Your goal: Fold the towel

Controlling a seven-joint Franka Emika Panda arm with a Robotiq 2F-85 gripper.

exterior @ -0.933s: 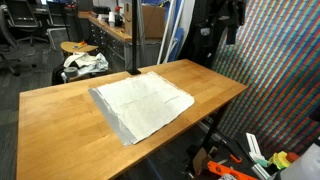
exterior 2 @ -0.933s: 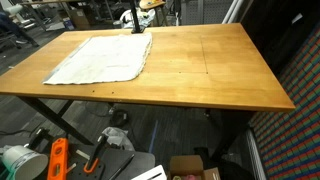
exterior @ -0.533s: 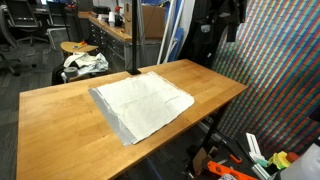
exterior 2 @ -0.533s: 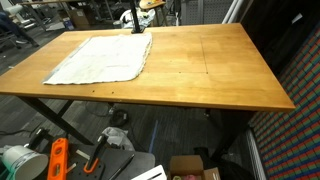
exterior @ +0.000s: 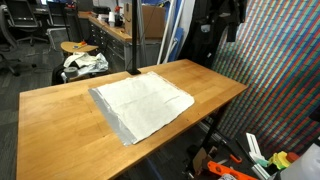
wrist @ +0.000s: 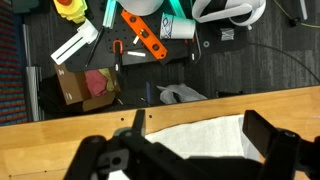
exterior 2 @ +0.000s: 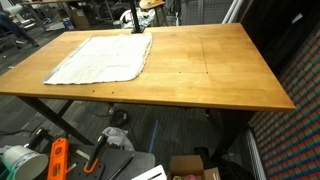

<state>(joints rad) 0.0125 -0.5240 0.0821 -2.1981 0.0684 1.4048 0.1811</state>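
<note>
A white towel (exterior: 142,103) lies flat and spread out on the wooden table (exterior: 60,120), near one long edge. It also shows in an exterior view (exterior 2: 100,58) at the table's far left part. In the wrist view my gripper (wrist: 200,132) hangs above the towel (wrist: 195,138) close to the table's edge, with its jaws wide apart and nothing between them. One dark finger (wrist: 136,122) stands at the left and one (wrist: 268,135) at the right. I cannot make out the gripper in either exterior view.
A black pole (exterior: 133,40) stands at the table's edge beside the towel. A stool with a cloth bundle (exterior: 82,62) is behind the table. Beside the table are a cardboard box (wrist: 85,88) and a dark stand with an orange tool (wrist: 140,38) and other clutter on it.
</note>
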